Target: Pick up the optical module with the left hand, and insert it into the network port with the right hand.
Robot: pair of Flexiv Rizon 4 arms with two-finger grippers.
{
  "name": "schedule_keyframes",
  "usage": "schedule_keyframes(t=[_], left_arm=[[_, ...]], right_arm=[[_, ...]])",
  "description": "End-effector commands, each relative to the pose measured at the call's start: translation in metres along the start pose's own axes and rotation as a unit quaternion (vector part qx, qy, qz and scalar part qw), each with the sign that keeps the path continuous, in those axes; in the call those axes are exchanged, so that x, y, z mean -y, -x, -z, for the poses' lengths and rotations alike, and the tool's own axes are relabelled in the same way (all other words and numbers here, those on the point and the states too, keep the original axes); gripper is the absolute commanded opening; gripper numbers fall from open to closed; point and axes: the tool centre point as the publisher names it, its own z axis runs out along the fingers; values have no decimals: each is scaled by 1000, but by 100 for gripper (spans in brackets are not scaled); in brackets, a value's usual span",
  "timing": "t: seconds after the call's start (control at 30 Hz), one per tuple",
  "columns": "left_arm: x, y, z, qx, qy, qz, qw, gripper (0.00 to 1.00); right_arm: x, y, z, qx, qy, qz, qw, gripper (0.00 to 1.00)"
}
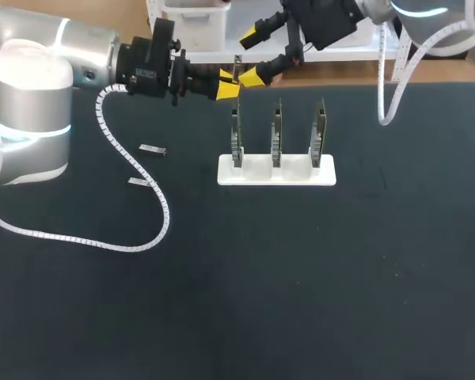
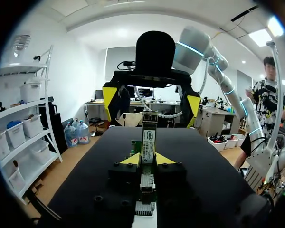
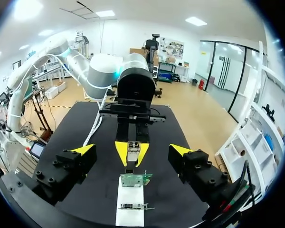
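My left claw (image 2: pixel 147 159) is clamped on the optical module (image 2: pixel 149 140), with its yellow tips pinching the two sides. The module sticks out ahead of the fingers and has a white label (image 2: pixel 148 137) with dark print on its upper face. Straight ahead, my right claw (image 1: pixel 258 54) is spread wide. As best I can judge, it has a finger on either side of the module's far end and touches nothing. Below the left claw, a white stand (image 1: pixel 276 171) holds three upright circuit boards (image 1: pixel 276 131) on the black table (image 1: pixel 301 277). Well behind that claw, beside its arm's cable, lie one small loose module (image 1: pixel 152 149) and a second loose module (image 1: pixel 138 182).
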Motion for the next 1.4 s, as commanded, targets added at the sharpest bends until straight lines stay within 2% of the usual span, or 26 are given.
schedule_keyframes(t=[0.03, 0.23, 1.0, 1.03, 1.07, 1.1, 1.13, 1.17, 1.2, 1.27, 1.33, 1.37, 1.4], left_arm=[[-2, 0, 0, -2, -3, 1, 1000, 0], [-2, 0, 0, -2, -3, 1, 1000, 0], [-2, 0, 0, -2, -3, 1, 1000, 0], [-2, 0, 0, -2, -3, 1, 1000, 0], [-2, 0, 0, -2, -3, 1, 1000, 0], [-2, 0, 0, -2, -3, 1, 1000, 0], [-2, 0, 0, -2, -3, 1, 1000, 0], [-2, 0, 0, -2, -3, 1, 1000, 0], [-2, 0, 0, -2, -3, 1, 1000, 0], [-2, 0, 0, -2, -3, 1, 1000, 0], [-2, 0, 0, -2, -3, 1, 1000, 0], [-2, 0, 0, -2, -3, 1, 1000, 0], [-2, 0, 0, -2, -3, 1, 1000, 0]], right_arm=[[6, 3, -7, 5, 8, 8, 1000, 100], [10, 1, -15, 9, 29, 3, 1000, 100], [10, 0, -16, 9, 29, 2, 1000, 100], [10, 0, -16, 9, 29, 2, 1000, 89], [10, 0, -16, 9, 29, 2, 1000, 86], [10, 0, -16, 9, 29, 2, 1000, 88], [10, 0, -16, 9, 29, 2, 1000, 82], [10, 0, -16, 9, 29, 2, 1000, 53], [10, 0, -16, 9, 29, 2, 1000, 46], [10, 0, -16, 9, 29, 2, 1000, 44], [10, 0, -16, 9, 29, 2, 1000, 38], [10, 0, -16, 9, 29, 2, 1000, 28], [10, 0, -16, 9, 29, 2, 1000, 23]])
